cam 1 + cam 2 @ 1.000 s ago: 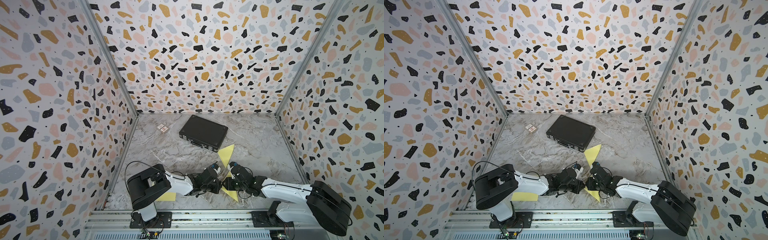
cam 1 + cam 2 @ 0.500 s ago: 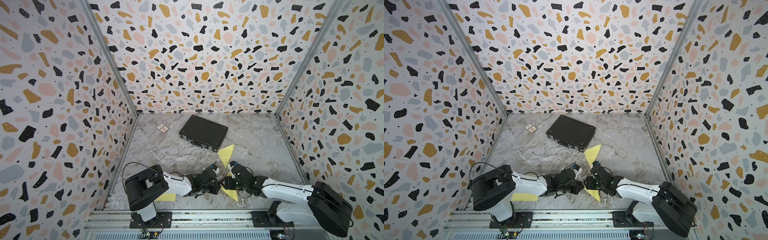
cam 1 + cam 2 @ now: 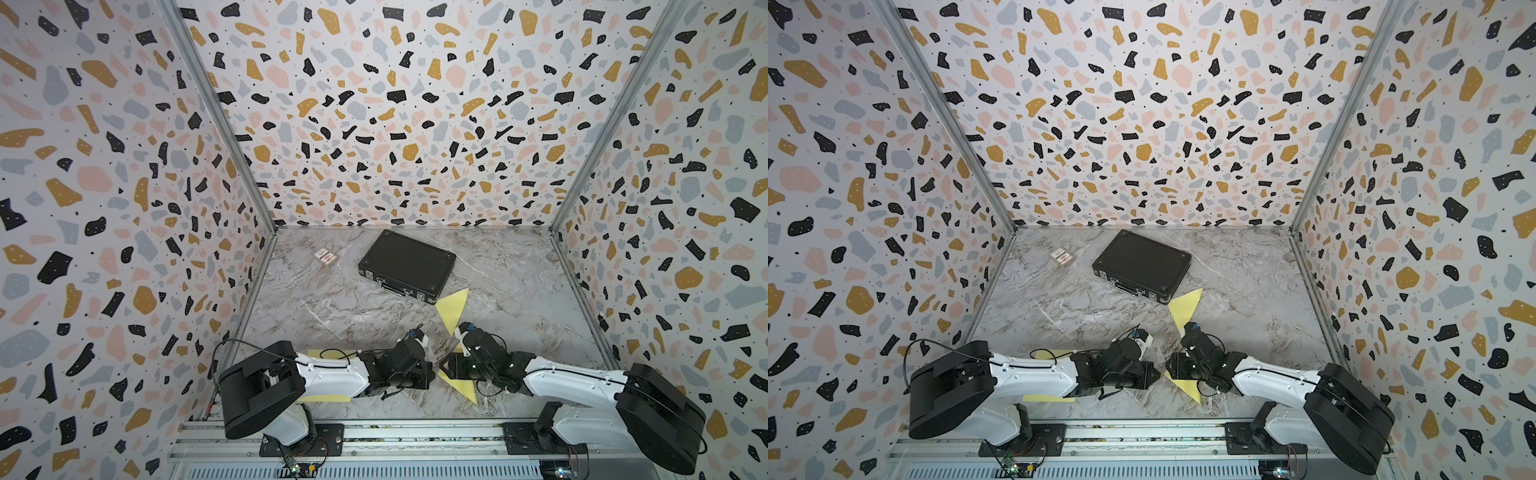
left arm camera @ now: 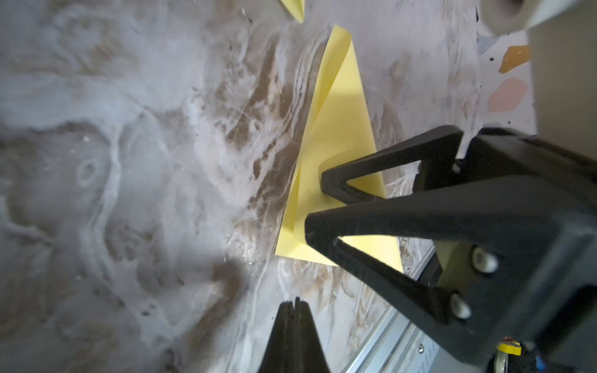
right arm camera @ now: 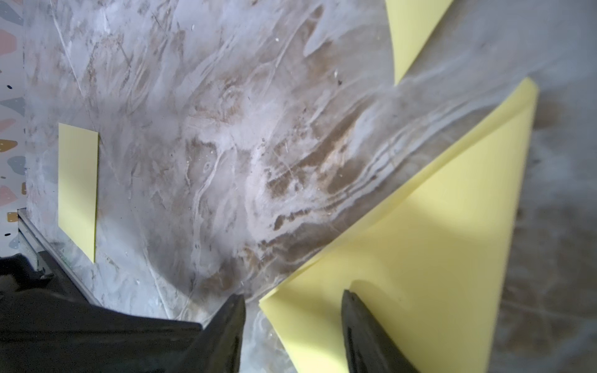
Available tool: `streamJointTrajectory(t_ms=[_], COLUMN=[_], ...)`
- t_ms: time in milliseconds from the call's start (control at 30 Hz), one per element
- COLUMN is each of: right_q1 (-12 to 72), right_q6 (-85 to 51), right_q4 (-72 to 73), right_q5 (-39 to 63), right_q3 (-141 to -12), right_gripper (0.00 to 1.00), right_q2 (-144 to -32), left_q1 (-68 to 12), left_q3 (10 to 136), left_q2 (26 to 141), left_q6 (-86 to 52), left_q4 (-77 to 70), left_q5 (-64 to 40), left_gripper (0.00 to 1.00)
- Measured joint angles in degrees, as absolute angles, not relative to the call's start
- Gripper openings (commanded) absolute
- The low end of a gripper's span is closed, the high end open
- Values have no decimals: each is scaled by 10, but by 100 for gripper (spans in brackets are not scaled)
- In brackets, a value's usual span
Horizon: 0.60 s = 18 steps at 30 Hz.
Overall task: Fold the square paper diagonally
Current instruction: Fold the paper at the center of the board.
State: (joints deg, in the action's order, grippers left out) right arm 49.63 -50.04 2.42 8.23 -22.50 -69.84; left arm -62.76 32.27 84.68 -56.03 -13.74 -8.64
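Right wrist view: my right pincer [image 5: 292,300] stands open astride a corner of the yellow paper [image 5: 420,242], folded into a loose triangle on the marble table [image 5: 193,129]. My left pincer [image 4: 294,306] is closed, empty, just beside. Best press along the crease, not drag layers.

No legible text or labels appear anywhere.
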Motion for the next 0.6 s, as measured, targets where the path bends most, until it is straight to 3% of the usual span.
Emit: streamJointTrajectory(t_ms=[167,467,600], right_q1=[496,496,496], right_q6=[-501,-505,-508], right_q4=[25,9,0], right_q5=[83,76,71], right_q3=[-225,-214,-213], right_gripper=[56,16,10], right_q2=[-697,-693,-692], left_q1=[-626,-623,-623], left_q3=[323,335,347], left_q2=[841,876,904], left_q6=[-580,-608,-614], left_q4=[-136,-136,-142], left_q5=[-75,-68,-73], left_gripper=[1,11,16])
